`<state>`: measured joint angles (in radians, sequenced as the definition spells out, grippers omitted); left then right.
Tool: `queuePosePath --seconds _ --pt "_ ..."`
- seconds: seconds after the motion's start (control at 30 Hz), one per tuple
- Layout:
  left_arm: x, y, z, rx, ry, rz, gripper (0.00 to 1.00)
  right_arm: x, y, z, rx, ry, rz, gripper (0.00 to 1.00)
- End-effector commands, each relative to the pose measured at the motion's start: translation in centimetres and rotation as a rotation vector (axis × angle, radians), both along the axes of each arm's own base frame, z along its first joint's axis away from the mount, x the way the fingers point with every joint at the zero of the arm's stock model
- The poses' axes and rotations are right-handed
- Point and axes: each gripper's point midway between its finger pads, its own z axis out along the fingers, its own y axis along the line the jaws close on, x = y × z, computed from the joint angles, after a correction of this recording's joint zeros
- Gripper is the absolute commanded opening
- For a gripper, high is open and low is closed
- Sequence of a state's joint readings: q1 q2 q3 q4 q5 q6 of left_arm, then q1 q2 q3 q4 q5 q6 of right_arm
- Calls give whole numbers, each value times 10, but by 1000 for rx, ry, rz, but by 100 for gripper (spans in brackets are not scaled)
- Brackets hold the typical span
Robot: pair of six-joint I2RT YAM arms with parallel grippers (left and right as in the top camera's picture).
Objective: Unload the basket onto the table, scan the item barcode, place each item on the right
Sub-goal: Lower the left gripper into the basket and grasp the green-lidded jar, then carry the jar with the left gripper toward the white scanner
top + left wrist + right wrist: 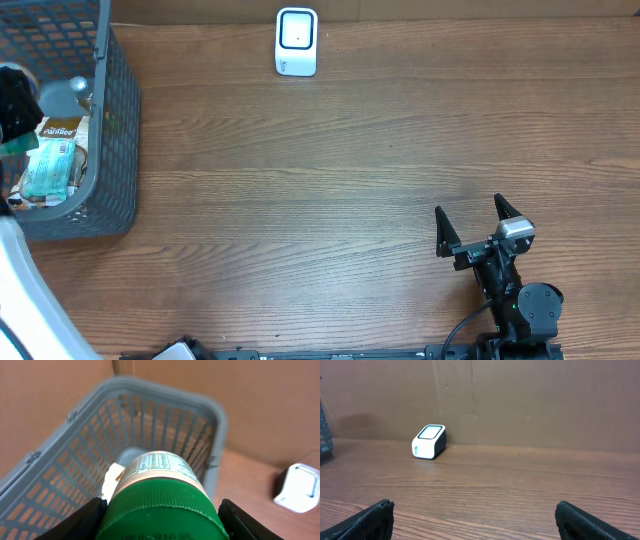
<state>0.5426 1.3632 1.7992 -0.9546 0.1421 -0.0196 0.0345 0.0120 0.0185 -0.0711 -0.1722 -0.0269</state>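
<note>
Left wrist view, bottom centre: left gripper (162, 512) clamps jar (161, 467) by its ribbed green lid over the basket (60, 460), likely rigid, light, slick-sided, so lid grip suits; right gripper (478, 232) gapes empty.
</note>
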Motion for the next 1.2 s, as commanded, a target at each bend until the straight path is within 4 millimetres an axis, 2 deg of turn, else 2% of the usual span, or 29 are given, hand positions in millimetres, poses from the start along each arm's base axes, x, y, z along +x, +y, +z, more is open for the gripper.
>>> queuePosePath --seconds 0.0,0.1,0.2,0.23,0.27,0.53,0.7,0.9,1.03,1.17 --pt "-20 -33 42 -13 -138 -20 41 0 1 -2 -4 -4 3 100" --pt "-31 -57 59 3 -185 -69 41 0 1 -2 -4 -4 3 100" --pt "-40 -84 67 -13 -212 -125 41 0 1 -2 -4 -4 3 100" --pt "-42 -92 68 -21 -215 -146 41 0 1 -2 -4 -4 3 100" --pt "-47 -111 68 -41 -217 -194 40 0 1 -2 -4 -4 3 100" --pt "-50 -166 63 -92 -192 -339 39 0 1 -2 -4 -4 3 100" --pt "-48 -194 45 -109 -114 -403 39 0 1 -2 -4 -4 3 100" --pt "-43 -224 12 -73 30 -461 39 0 1 -2 -4 -4 3 100" --pt "-34 -240 -7 -51 107 -466 40 0 1 -2 -4 -4 3 100" --pt "-24 -269 -27 -76 176 -512 38 0 1 -2 -4 -4 3 100"
